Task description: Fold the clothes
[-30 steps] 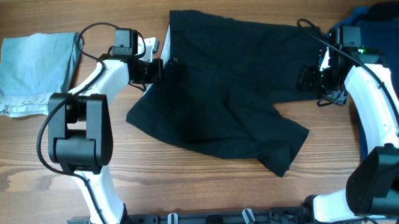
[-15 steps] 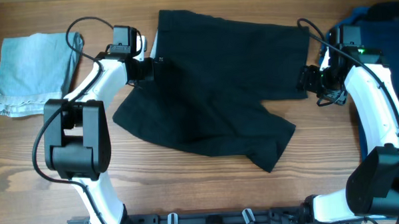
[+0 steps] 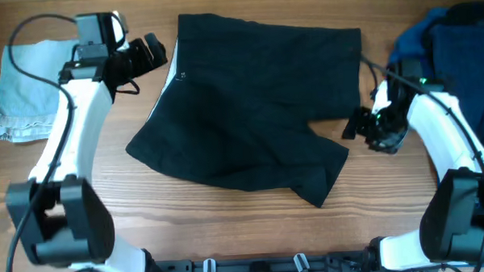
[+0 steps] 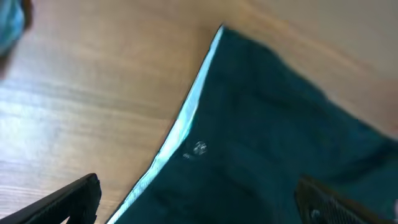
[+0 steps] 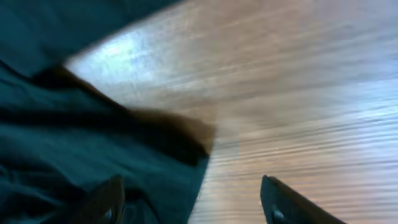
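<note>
Across the desk (image 3: 253, 232) the black shorts (image 3: 249, 111) lie spread, skewed, one leg hem rumpled. A blue clothes pile (image 3: 456, 40) sits to their right, a folded pale cloth (image 3: 26, 87) to their left. Left gripper (image 3: 146, 54), off their waistband corner, and right gripper (image 3: 360, 126), beside their leg, gape wide, empty. Folding now would likely trap that rumple as creases.
</note>
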